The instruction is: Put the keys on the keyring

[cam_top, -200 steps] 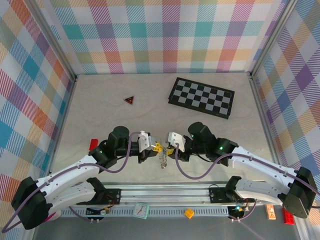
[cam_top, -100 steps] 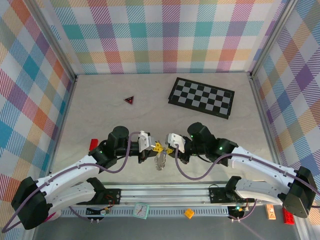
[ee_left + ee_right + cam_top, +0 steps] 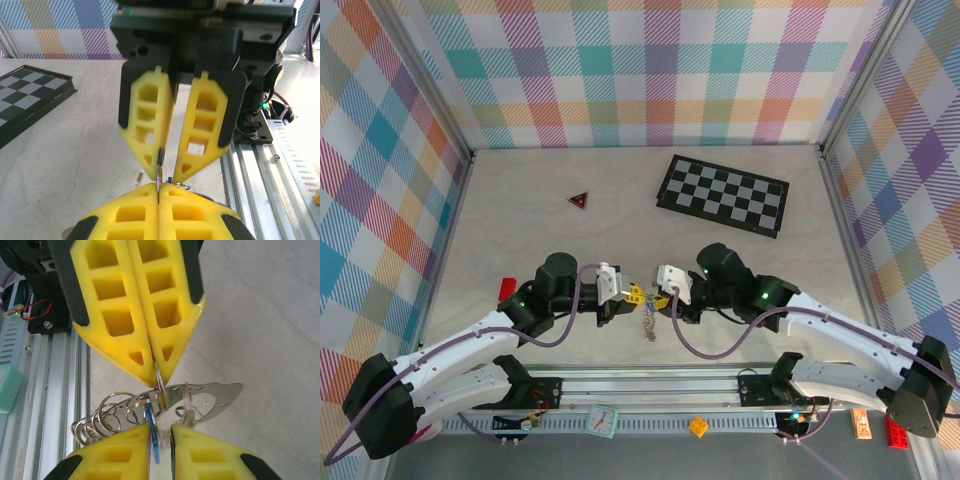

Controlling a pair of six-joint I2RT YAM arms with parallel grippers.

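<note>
Both grippers meet nose to nose over the table's near middle. My left gripper (image 3: 632, 293) (image 3: 159, 186) is shut on a thin ring of the keyring (image 3: 648, 322), whose silvery links (image 3: 100, 420) hang below in a bunch. Facing it, my right gripper (image 3: 658, 297) (image 3: 161, 432) has its jaws a narrow gap apart. The blue key (image 3: 154, 440) stands in that gap against one finger. A greenish key (image 3: 192, 407) sits on a small ring beside a curved metal plate with holes (image 3: 210, 395). In the right wrist view, the left gripper (image 3: 156, 375) pinches the ring from above.
A folded chessboard (image 3: 723, 194) lies at the back right and a small red triangle (image 3: 579, 200) at the back left. A red block (image 3: 506, 289) sits by the left arm. The aluminium rail (image 3: 650, 385) runs along the near edge, just below the grippers.
The hanging chain swung a little left and back to the right. The right gripper's jaws now stand slightly apart. Both arms have hardly moved.
</note>
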